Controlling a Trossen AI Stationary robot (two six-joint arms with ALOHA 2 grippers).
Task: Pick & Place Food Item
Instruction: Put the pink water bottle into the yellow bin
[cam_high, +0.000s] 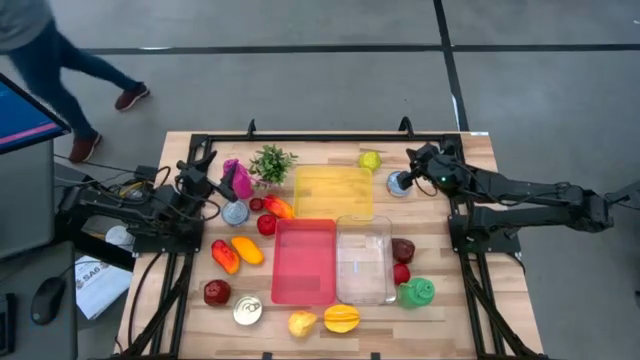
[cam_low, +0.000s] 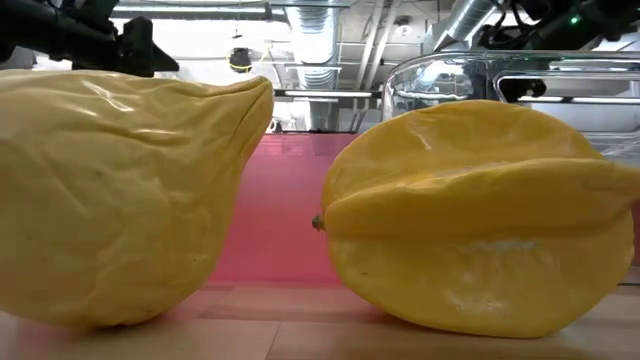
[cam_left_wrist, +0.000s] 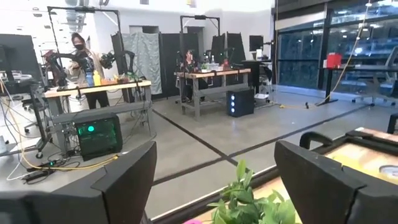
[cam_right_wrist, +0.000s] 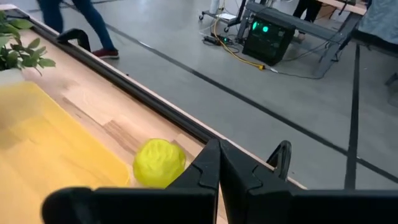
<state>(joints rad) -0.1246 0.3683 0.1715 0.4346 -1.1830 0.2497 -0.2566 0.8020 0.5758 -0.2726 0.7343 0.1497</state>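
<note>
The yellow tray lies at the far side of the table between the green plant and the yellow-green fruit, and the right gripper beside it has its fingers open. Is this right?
One thing is wrong: the right gripper is shut, as the right wrist view shows. The yellow tray does lie between the green plant and the yellow-green fruit.

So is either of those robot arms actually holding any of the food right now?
No. The left end effector is open with nothing between its fingers, near the small green plant. The right end effector is shut and empty, near the yellow-green fruit.

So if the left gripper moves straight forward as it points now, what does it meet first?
Probably nothing on the table; the small green plant sits lower than the open fingers of the left gripper, which would pass above it; depth is unclear.
</note>
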